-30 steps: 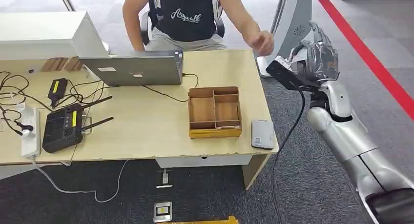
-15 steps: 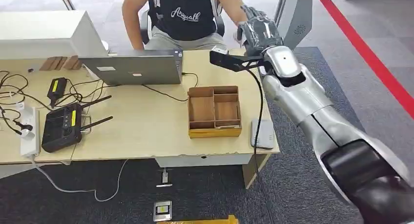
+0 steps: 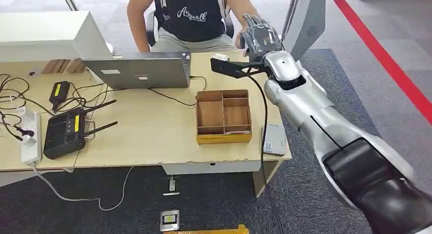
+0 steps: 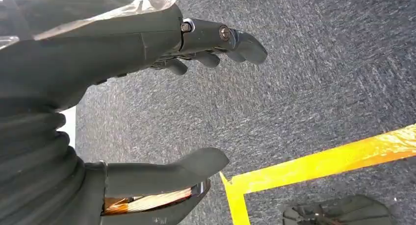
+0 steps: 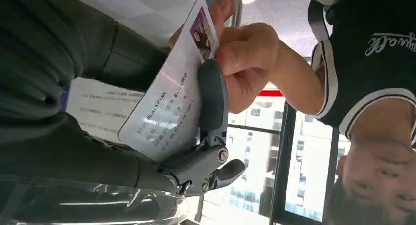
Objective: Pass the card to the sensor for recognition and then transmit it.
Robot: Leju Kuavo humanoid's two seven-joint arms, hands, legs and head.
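The left hand [image 4: 162,102] is seen hanging over grey carpet, fingers apart and holding nothing. Nearest on the table, the flat grey card sensor [image 3: 274,139] lies beside the compartmented wooden tray [image 3: 224,115]. Beyond, the white printed photo card [image 5: 169,95] is pinched in the right hand [image 5: 147,132] and is already grasped by the seated person's hand [image 5: 245,63]; release appears to remain. No obstruction is seen.

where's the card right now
In the right wrist view the card is held in the right hand, with a person's hand gripping its far end.
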